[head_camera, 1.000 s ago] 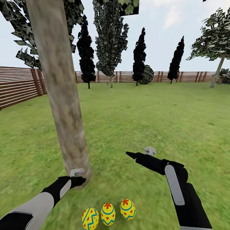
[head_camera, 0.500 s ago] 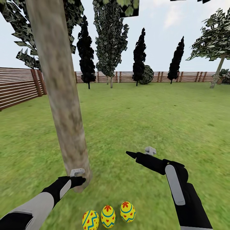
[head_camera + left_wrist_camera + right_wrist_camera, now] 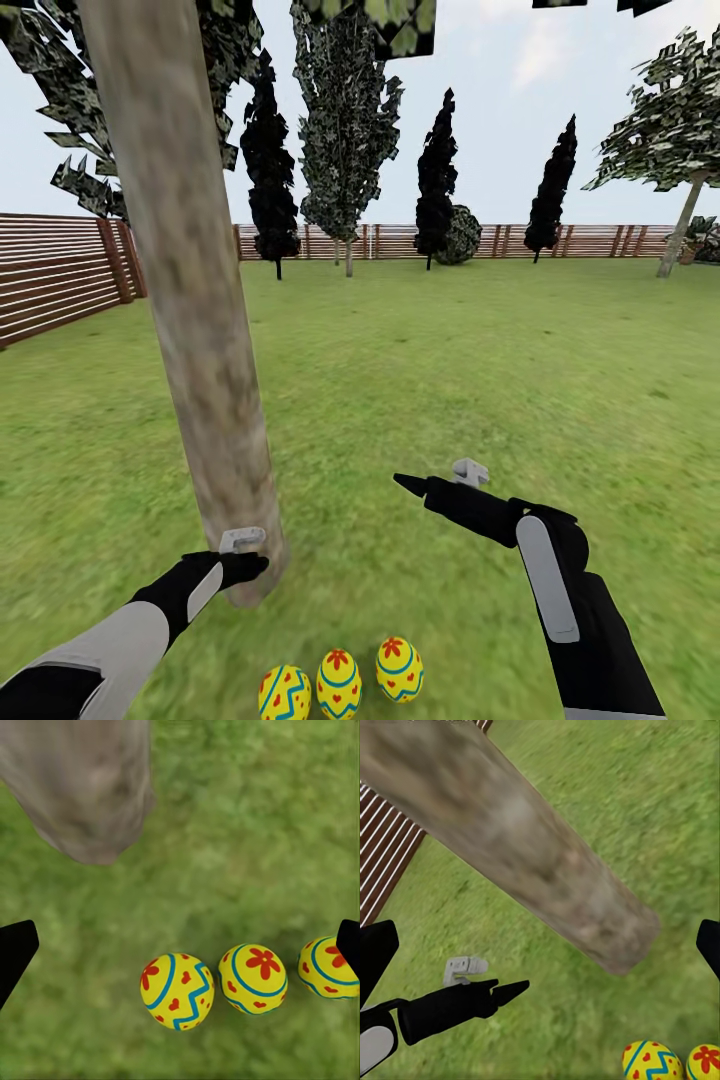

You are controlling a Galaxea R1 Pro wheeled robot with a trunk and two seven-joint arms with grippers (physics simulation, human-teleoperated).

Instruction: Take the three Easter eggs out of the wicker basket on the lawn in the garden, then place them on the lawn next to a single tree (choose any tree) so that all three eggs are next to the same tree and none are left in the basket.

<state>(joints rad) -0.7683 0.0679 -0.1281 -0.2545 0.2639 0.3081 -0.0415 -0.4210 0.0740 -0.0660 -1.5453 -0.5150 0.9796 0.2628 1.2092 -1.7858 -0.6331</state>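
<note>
Three yellow Easter eggs (image 3: 339, 684) with red flowers and blue bands lie in a row on the lawn (image 3: 420, 380), close to the base of the thick grey-brown tree (image 3: 205, 350). In the left wrist view the eggs (image 3: 253, 979) rest on grass just beside the trunk (image 3: 82, 787). My left gripper (image 3: 258, 566) hovers open beside the trunk's foot, above the eggs. My right gripper (image 3: 403, 483) hangs open over the grass to the right, holding nothing. The right wrist view shows the trunk (image 3: 525, 862) and two eggs (image 3: 652, 1061). The wicker basket is out of view.
A brown slat fence (image 3: 60, 270) runs along the left and the far side. Dark cypress-like trees (image 3: 437, 175) and a thin-trunked tree (image 3: 682, 225) stand at the back. Open grass stretches ahead and to the right.
The eggs, the trunk's foot and the leaves overhead have slipped slightly downward, so the camera has risen a little. Both arms keep their places in the picture.
</note>
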